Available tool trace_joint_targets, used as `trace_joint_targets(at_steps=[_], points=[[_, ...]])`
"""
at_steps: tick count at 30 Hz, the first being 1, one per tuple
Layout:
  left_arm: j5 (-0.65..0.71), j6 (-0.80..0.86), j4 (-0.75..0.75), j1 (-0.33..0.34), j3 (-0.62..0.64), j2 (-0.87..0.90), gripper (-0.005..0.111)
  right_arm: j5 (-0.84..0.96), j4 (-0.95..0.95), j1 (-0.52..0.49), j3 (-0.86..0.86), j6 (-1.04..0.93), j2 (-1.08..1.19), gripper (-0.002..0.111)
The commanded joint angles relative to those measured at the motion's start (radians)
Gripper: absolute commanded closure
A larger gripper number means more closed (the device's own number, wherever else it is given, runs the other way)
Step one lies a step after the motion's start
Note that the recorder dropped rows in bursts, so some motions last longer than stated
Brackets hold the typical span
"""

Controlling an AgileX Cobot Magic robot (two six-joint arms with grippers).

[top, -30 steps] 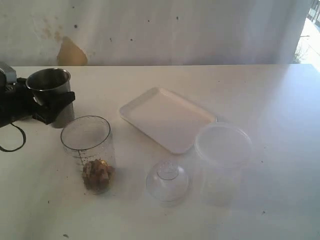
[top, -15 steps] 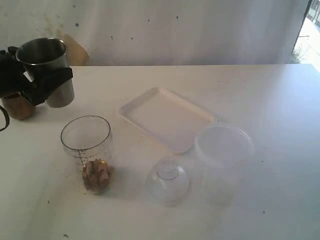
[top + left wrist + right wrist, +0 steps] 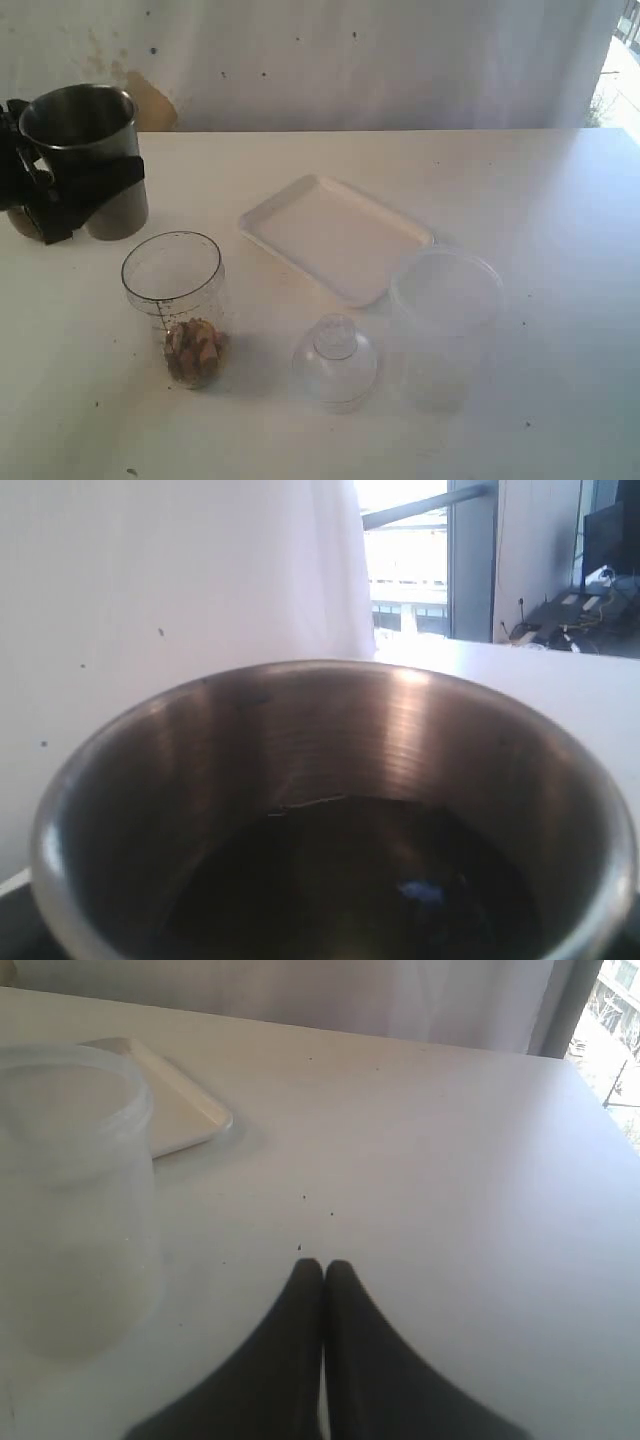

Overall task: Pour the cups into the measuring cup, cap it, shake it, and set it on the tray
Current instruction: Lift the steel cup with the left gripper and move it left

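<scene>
Currently, steel tumbler [image 3: 80, 125] gripped by left end effector [image 3: 95, 185], long axis vertical, mouth up, right end effector [image 3: 322, 1270] closed

Left tool [image 3: 88, 196] grips upright steel tumbler [image 3: 80, 125] near measuring cup [image 3: 173, 300].

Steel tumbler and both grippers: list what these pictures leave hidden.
- steel tumbler: inside too dark in the left wrist view to tell contents.
- left gripper: cut off by the exterior view's left edge; the tumbler fills its wrist view.
- right gripper: outside the exterior view; only shut tips show.
</scene>
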Motion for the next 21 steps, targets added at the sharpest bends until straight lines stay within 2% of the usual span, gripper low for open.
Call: trace_joint_targets(at_steps=[1, 3, 10, 21], points=[[-0.047, 0.167, -0.033, -0.002, 0.029, -0.019, 0.107, -0.003, -0.004, -0.003, 0.005, -0.002, 0.0, 0.108], [-0.047, 0.226, -0.035, -0.002, 0.031, -0.019, 0.107, -0.003, -0.004, -0.003, 0.005, -0.002, 0.0, 0.108], [0.002, 0.241, -0.057, -0.002, 0.031, -0.017, 0.107, -0.003, -0.004, -0.003, 0.005, -0.002, 0.0, 0.108], [-0.04, 0.346, -0.087, -0.002, 0.031, 0.051, 0.107, -0.003, -0.004, -0.003, 0.005, -0.002, 0.0, 0.108]])
